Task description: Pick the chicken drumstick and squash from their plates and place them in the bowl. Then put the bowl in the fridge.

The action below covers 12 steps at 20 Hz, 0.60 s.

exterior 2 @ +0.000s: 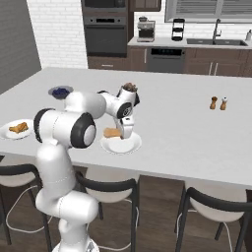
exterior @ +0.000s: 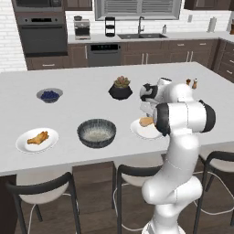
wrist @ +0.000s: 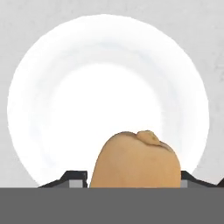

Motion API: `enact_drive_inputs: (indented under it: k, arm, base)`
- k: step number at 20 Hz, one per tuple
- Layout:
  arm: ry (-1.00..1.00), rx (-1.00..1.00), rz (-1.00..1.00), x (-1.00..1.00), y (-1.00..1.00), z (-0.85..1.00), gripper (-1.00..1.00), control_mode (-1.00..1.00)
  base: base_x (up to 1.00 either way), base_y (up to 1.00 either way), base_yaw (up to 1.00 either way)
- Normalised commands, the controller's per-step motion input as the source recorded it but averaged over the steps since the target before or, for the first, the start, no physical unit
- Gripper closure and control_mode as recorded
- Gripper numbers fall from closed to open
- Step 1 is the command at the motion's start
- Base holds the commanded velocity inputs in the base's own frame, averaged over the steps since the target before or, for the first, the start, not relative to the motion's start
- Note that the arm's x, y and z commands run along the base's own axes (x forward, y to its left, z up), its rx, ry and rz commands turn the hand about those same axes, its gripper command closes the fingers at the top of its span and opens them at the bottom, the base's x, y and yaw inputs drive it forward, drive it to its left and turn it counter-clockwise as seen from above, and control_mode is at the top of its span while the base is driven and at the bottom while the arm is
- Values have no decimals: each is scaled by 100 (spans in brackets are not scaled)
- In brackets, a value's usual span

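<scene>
The pale tan squash (wrist: 135,159) sits between my gripper's (wrist: 133,181) two fingertips (wrist: 72,178), which press on both of its sides just over the white plate (wrist: 109,83). In the base views the gripper (exterior 2: 123,132) points down over that plate (exterior 2: 127,146) with the squash (exterior 2: 112,132) in it, shut on the squash (exterior: 146,121). Left of that plate (exterior: 138,131) stands the dark ribbed bowl (exterior: 96,132). The golden-brown chicken drumstick (exterior: 38,137) lies on the second plate (exterior: 23,145) further left. The fridge is out of view.
A small blueberry bowl (exterior: 49,95) and a black plant pot (exterior: 120,89) stand behind on the island counter (exterior: 82,77). Salt and pepper shakers (exterior 2: 218,103) are to the right. Stools (exterior: 43,189) line the near edge.
</scene>
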Motion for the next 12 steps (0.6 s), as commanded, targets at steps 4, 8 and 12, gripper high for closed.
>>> enact_drive_inputs:
  k: [4,8,12]
  arm:
    - [-10,0,-2,-61,76,86,100,-100]
    - [0,0,-2,-25,90,62,100,-100]
    - [7,0,0,0,98,35,100,-100]
  base:
    - [0,0,0]
    - [0,0,0]
    - [0,0,0]
